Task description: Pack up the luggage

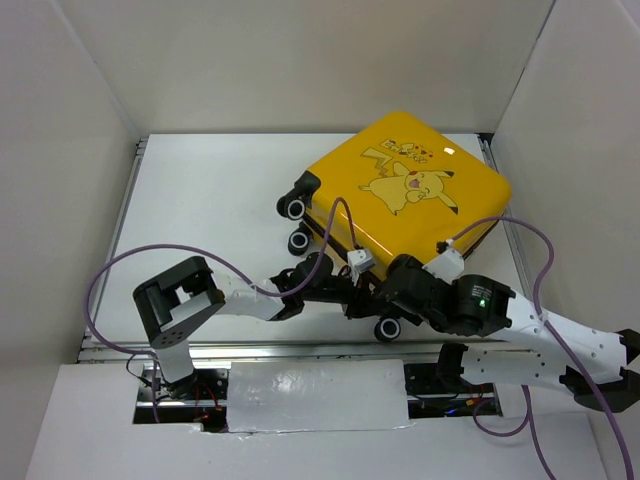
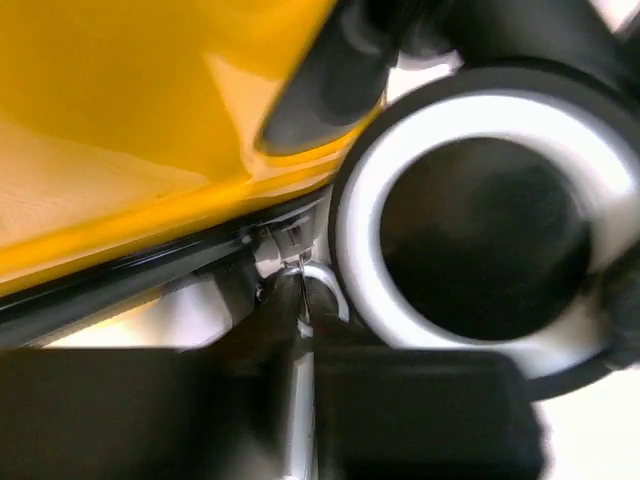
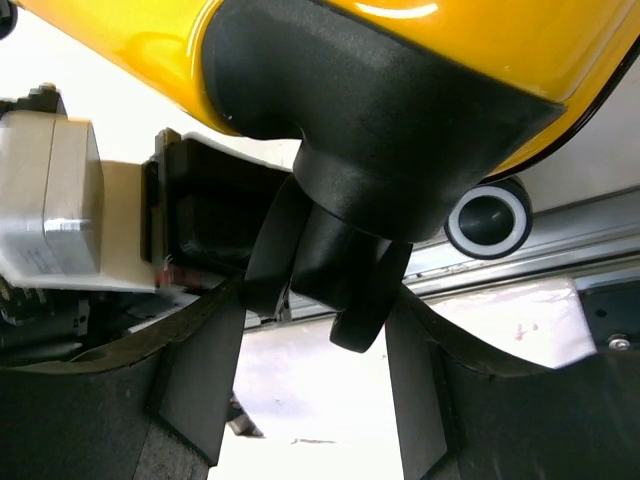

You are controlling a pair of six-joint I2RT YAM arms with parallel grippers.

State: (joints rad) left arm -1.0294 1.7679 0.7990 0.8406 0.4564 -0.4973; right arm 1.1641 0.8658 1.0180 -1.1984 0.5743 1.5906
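Note:
The luggage [image 1: 400,190] is a yellow hard-shell suitcase with a Pikachu on the lid. It lies closed and flat at the back right of the table. My left gripper [image 1: 335,272] is at its near edge. In the left wrist view my left gripper [image 2: 300,292] is shut on a small metal zipper pull [image 2: 326,282] at the dark zip seam, beside a white-ringed black wheel [image 2: 480,230]. My right gripper [image 1: 398,290] is at the near corner. In the right wrist view my right gripper [image 3: 318,295] has its jaws closed against a black wheel caster [image 3: 345,255] under the yellow shell [image 3: 130,40].
Two wheels [image 1: 297,224] stick out at the suitcase's left corner and one wheel [image 1: 388,328] at the near corner; the latter also shows in the right wrist view [image 3: 490,220]. White walls enclose the table [image 1: 200,200]. A metal rail [image 1: 300,350] runs along the near edge.

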